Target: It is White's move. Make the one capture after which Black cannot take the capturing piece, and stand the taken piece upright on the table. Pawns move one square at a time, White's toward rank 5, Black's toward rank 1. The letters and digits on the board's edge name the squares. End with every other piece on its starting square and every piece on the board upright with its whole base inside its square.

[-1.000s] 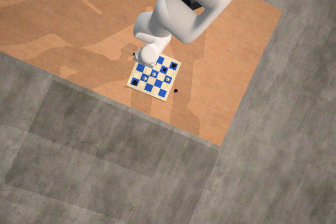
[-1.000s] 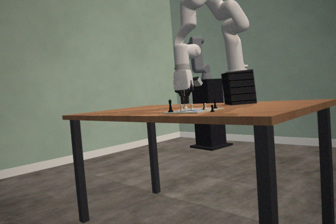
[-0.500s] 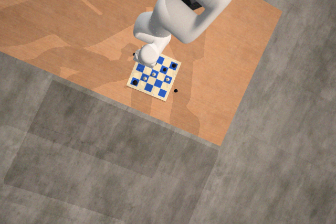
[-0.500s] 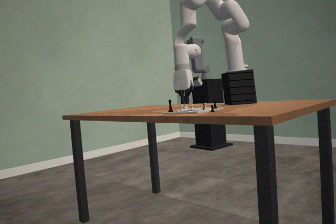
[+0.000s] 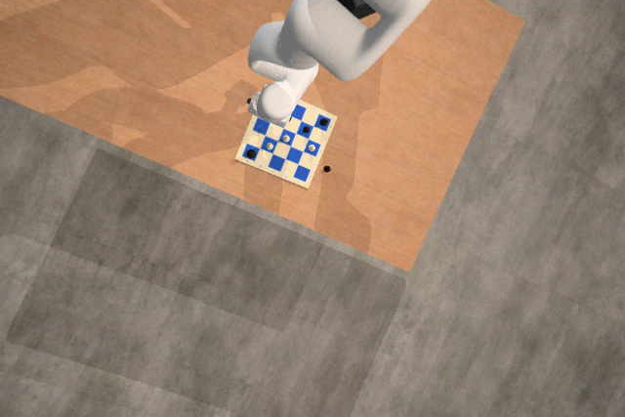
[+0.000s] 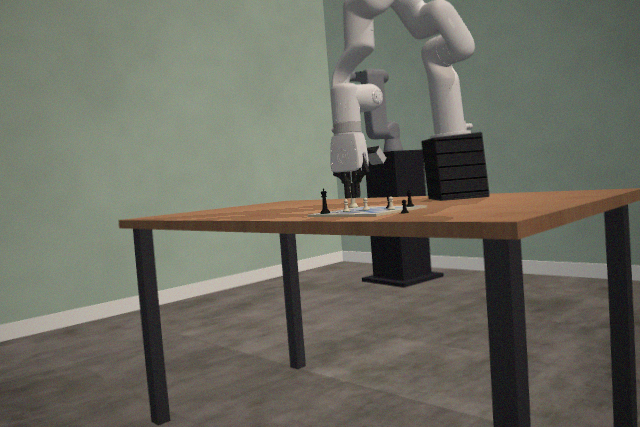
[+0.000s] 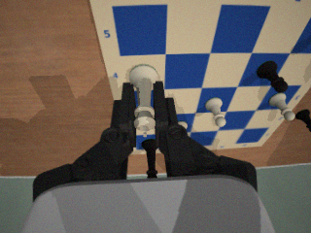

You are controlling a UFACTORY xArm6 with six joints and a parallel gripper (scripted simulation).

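White piece (image 7: pixel 144 99) sits clamped between the narrowly parted fingers of the gripper (image 7: pixel 145 127), low over an edge square of the board (image 5: pixel 245 142) near the worktop's front edge. Placement appears under way; next comes release, base wholly inside the square. One black piece stands off-board.

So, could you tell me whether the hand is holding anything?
Yes: the hand is shut on the white piece, fingers clamping its stem.
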